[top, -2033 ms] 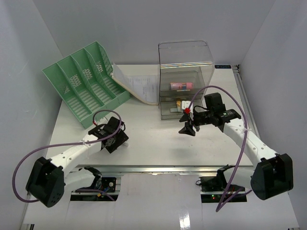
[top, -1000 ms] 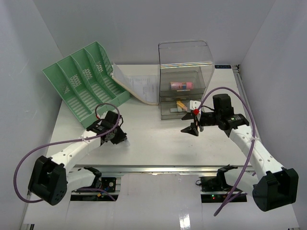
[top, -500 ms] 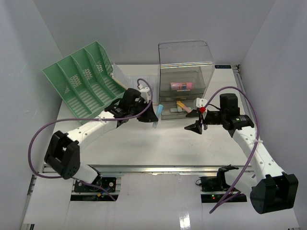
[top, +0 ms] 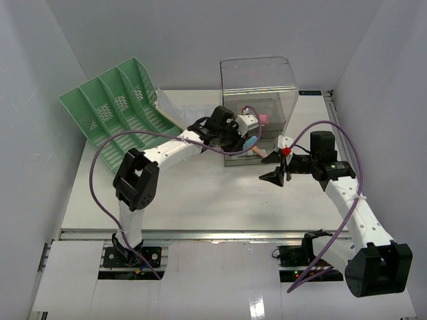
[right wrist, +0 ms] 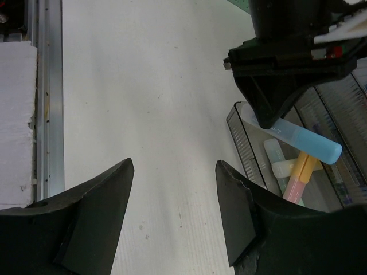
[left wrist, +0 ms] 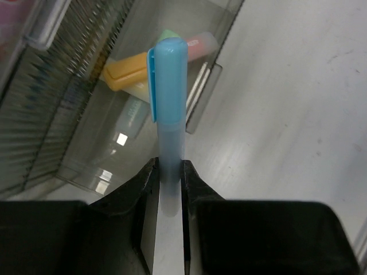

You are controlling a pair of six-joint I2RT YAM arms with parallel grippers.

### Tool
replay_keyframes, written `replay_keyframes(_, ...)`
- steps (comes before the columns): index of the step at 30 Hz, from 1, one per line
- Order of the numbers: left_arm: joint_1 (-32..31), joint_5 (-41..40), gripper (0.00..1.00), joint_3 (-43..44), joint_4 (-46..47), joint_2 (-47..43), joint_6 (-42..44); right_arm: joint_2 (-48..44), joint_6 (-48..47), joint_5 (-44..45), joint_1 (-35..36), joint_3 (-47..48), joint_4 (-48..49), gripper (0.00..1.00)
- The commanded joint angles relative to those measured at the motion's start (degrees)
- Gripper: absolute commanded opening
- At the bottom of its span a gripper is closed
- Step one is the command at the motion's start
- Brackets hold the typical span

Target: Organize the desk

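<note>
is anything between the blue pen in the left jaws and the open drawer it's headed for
Nothing visible blocks it. The left gripper holds the blue pen with its cap right over the open drawer; a yellow-and-pink marker and two pale ones lie inside, with bare floor beside them.

The desk (top: 220,200) is enclosed by pale grey-white walls (top: 200,33) at the left, top and right of the frame.
</note>
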Motion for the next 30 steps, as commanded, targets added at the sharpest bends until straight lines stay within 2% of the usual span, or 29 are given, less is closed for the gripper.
replay_keyframes(1,0.38,-3.91,0.0,7.17,-1.26,3.91,6.27,-0.78,0.15,-2.37,-0.76,-0.38,0.42,0.66)
replay_keyframes(5,0.38,-5.25,0.04,10.4,-1.85,7.36,6.82,-0.48,0.11,-2.3,-0.86,-0.48,0.42,0.66)
replay_keyframes(8,0.38,-6.53,0.11,11.27,-2.24,9.22,6.56,-0.45,0.05,-2.3,-1.24,-0.57,0.42,0.66)
replay_keyframes(12,0.38,-8.11,0.32,10.75,-2.16,9.44,4.55,-0.18,-0.04,-2.3,-1.67,-0.66,0.42,0.66)
replay_keyframes(15,0.3,-7.58,0.43,9.9,-2.04,8.3,2.63,0.48,-0.15,-2.01,-1.83,-0.76,0.42,0.66)
replay_keyframes(16,0.29,-6.96,0.49,9.35,-1.89,7.3,2.15,0.63,-0.3,-1.86,-1.83,-0.83,0.42,0.66)
replay_keyframes(21,-0.31,-5.23,0.97,6.33,-0.68,2.2,-0.78,1.58,-0.73,-0.82,-1.92,-1.01,0.5,0.66)
replay_keyframes(25,-0.84,-5.11,0.98,1.09,1.56,-5.5,-3.39,2.11,-1.7,1.18,-1.92,-0.76,0.59,0.66)
replay_keyframes(27,-0.85,-5.56,0.98,-2.96,2.87,-12.76,-4.97,2.84,-2.28,2.96,-1.92,-0.24,0.59,0.66)
replay_keyframes(28,-0.84,-5.63,0.98,-5.43,3.53,-13.71,-5.73,3.44,-2.56,3.17,-1.92,0.19,0.56,0.66)
replay_keyframes(30,-0.76,-6.27,0.98,-13.05,4.96,-22.87,-8.1,5.37,-3.32,5.12,-1.86,1.46,0.06,0.65)
